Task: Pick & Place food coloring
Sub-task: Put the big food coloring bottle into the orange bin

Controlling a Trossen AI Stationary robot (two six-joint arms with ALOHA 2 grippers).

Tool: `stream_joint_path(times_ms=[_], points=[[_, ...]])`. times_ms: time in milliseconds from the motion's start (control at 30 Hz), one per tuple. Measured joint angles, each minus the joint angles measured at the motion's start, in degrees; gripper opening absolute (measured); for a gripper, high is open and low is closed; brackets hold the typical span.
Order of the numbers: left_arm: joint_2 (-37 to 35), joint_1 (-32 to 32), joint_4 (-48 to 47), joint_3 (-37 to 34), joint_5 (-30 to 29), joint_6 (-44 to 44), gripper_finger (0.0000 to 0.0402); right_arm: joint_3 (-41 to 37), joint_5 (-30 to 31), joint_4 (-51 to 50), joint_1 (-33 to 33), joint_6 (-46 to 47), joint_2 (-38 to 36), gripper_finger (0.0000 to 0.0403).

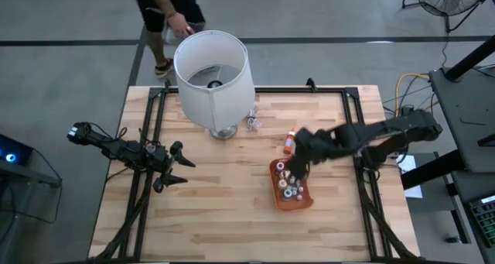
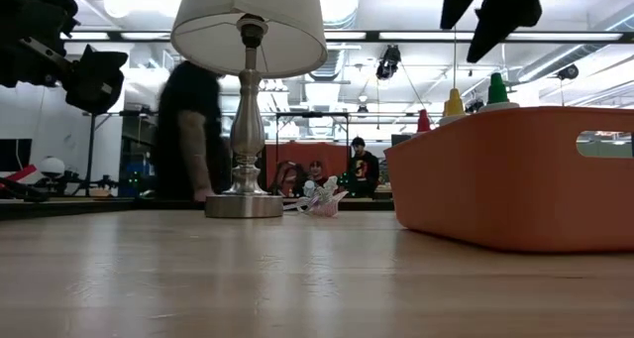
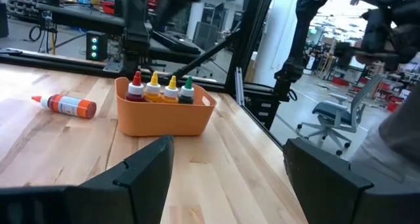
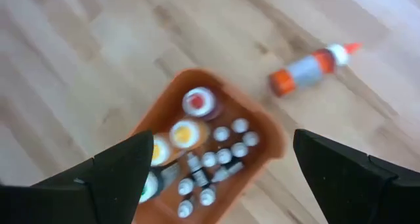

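Observation:
An orange tray (image 1: 291, 194) stands right of the table's middle and holds several food coloring bottles (image 4: 223, 152), tiny ones with pale caps beside taller ones with red, yellow and green caps (image 3: 161, 89). One orange bottle (image 1: 289, 142) lies on its side on the wood just beyond the tray's far end. My right gripper (image 1: 298, 166) hangs open above the tray's far end, pointing steeply down, with nothing between its fingers (image 4: 125, 165). At the table's left, my left gripper (image 1: 182, 171) is held level and open, well away from the tray.
A tall lamp with a white shade (image 1: 212, 69) stands on a metal base (image 2: 244, 205) at the table's far middle. Small pale bits (image 1: 253, 124) lie beside that base. A person (image 1: 166, 8) stands beyond the far edge. Bare wood lies between the arms.

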Motion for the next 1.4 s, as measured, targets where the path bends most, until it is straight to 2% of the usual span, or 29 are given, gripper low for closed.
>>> stream_joint_path(times_ms=[200,367,567,733,867,1033,1167,1400], points=[[0.0,0.0,0.0,0.0,0.0,0.0,0.0259,0.4,-6.1,-3.0,-11.8,-0.6,-3.2,0.0359],[0.0,0.0,0.0,0.0,0.0,0.0,0.0258,0.4,-13.7,-2.9,-22.3,-8.3,-4.4,0.0359],[0.0,0.0,0.0,0.0,0.0,0.0,0.0259,0.5,-25.7,-4.6,-36.2,-10.5,-2.7,0.0359],[0.0,0.0,0.0,0.0,0.0,0.0,0.0259,0.5,-30.6,-7.1,-45.3,-10.7,1.2,0.0359],[0.0,0.0,0.0,0.0,0.0,0.0,0.0259,1.4,-31.1,-8.9,-49.4,-8.6,5.7,0.0359],[0.0,0.0,0.0,0.0,0.0,0.0,0.0258,2.8,-36.7,-9.2,-53.5,-2.6,11.8,0.0359],[0.0,0.0,0.0,0.0,0.0,0.0,0.0259,5.0,-39.2,-10.0,-55.0,1.2,17.7,0.0359],[0.0,0.0,0.0,0.0,0.0,0.0,0.0258,8.8,-41.4,-11.8,-56.5,2.0,26.5,0.0359]])
